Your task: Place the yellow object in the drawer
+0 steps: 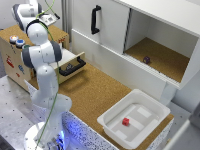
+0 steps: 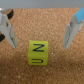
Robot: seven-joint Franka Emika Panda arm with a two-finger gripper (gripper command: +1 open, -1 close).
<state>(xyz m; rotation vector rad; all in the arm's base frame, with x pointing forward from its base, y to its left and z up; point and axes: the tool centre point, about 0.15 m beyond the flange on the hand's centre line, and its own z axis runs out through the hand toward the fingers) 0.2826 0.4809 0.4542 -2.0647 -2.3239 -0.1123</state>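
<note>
Cork table [image 2: 20, 67]: tool [image 2: 39, 32] spread wide, high above yellow block [image 2: 38, 53] for grasp; drawer [image 1: 73, 65] ajar to receive.

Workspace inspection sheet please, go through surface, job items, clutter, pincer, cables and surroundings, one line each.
Surface: cork-topped counter, mostly bare.
Job's things: yellow block marked with black letters lies on the cork in the wrist view; drawer with black bar handle is pulled partly open.
Clutter: white bin holding a small red block; a small dark object in the open cabinet recess.
Pincer: pincer open, fingers high above the yellow block, not touching it.
Cables: green cable runs along the arm.
Surroundings: white cabinet door with vertical black handle; wooden box with coloured buttons on top.
</note>
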